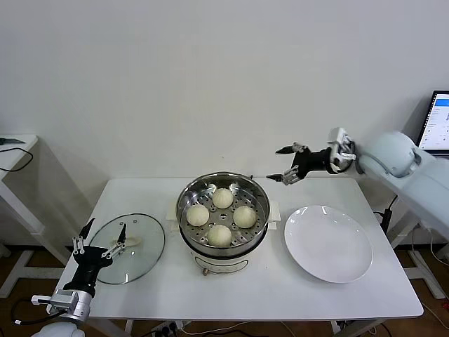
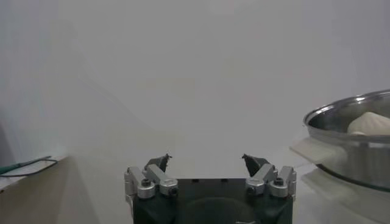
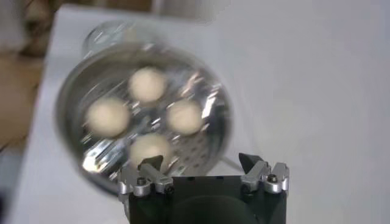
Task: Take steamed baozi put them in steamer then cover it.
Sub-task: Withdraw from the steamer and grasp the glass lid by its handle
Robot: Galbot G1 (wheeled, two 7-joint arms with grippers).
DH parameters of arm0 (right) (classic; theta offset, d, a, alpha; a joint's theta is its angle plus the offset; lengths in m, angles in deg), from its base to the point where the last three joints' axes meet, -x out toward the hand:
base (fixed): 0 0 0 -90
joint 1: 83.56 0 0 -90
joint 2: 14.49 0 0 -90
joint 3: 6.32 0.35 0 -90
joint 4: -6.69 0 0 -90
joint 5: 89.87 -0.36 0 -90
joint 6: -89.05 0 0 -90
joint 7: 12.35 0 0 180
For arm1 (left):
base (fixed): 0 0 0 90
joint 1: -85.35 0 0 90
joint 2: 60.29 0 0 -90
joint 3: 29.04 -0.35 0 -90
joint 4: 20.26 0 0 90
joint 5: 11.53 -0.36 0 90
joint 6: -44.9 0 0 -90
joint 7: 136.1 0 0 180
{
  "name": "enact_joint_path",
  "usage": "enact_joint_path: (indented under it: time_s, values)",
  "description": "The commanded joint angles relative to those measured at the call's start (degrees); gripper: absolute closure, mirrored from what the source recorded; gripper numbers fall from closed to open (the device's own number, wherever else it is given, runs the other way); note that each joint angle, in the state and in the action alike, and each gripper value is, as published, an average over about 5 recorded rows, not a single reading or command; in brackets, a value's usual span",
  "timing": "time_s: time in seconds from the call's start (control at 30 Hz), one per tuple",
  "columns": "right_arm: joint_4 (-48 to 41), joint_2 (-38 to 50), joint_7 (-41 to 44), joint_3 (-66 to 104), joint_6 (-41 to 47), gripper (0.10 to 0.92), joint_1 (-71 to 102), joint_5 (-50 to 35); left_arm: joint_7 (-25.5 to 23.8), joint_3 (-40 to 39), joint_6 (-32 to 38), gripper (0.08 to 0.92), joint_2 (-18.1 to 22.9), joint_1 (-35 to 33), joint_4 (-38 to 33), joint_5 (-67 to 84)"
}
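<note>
Several off-white steamed baozi point(image 1: 222, 198) sit on the perforated tray inside the shiny steamer point(image 1: 188, 194) at the table's middle; the right wrist view shows them point(image 3: 146, 84) from above. The glass cover point(image 1: 144, 247) with its white handle lies flat on the table left of the steamer. My left gripper point(image 1: 102, 237) hovers open and empty at the cover's near left edge, its fingertips point(image 2: 159, 161) wide apart. My right gripper point(image 1: 285, 163) hangs open and empty in the air behind the white plate, right of the steamer. In the left wrist view the steamer's rim point(image 2: 341, 109) shows to one side.
A flat white plate point(image 1: 328, 243) lies on the table right of the steamer. A side table with a cable point(image 1: 14, 156) stands at the far left. A monitor edge point(image 1: 438, 121) shows at the far right. The wall is close behind the table.
</note>
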Motion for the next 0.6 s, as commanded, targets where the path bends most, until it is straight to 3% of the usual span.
enact_joint_path:
  time_s: [0.03, 0.37, 0.6]
  values:
    - [8.9, -5.1, -22.7, 52.9, -17.5, 0.203, 54.5, -1.0, 0.4, -2.0, 0.4, 0.177, -0.1, 0.2, -0.5, -0.6]
    - [17.1, -27.1, -28.2, 62.4, -31.6, 0.203, 73.4, 8.2, 0.9, -4.2, 3.5, 0.177, 0.3, 1.2, 1.5, -2.3]
    - [19.5, -35.8, -30.1, 61.6, -36.7, 0.203, 80.3, 11.8, 2.5, -4.8, 6.0, 0.177, 0.4, 0.8, 1.9, -6.3]
